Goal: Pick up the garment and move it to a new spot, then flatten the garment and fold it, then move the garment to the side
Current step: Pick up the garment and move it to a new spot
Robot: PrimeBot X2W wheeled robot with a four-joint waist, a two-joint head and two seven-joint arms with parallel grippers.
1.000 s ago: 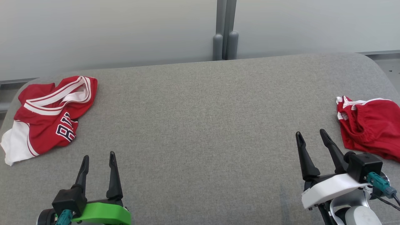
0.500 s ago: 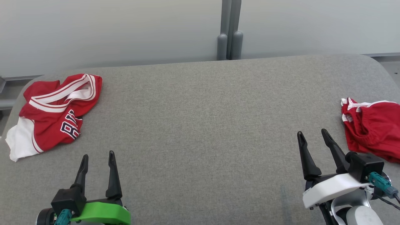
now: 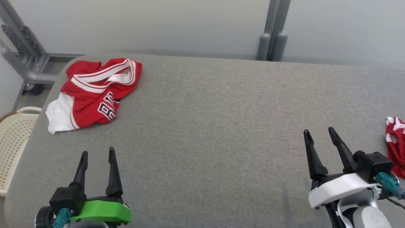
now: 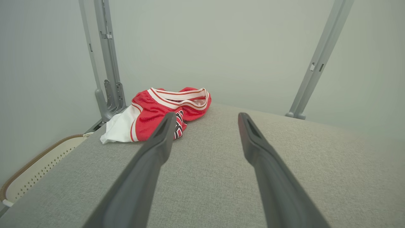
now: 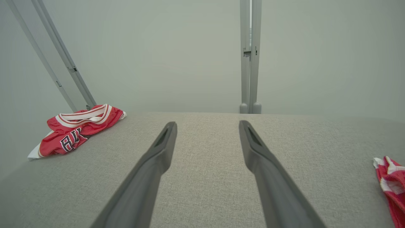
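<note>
- While turning with the robot at lower left, left pincer (image 3: pixel 97 152) spread wide and empty, aimed roughly toward the red-and-white sports garment (image 3: pixel 95 88); likely first to reach.
- Garment bunched at upper left on the grey bench (image 3: pixel 205 126), near its far corner, well apart from both pincers.
- Right pincer (image 3: pixel 319 130) at lower right, fingers likewise apart, nothing between; near a second red garment (image 3: pixel 395 145) at the right edge, not touching.
- Bench middle bare: probably the new spot for flattening and folding.
- Cream perforated basket (image 3: pixel 14 142) off the left edge.
- Judged stage: pickup not yet begun.
</note>
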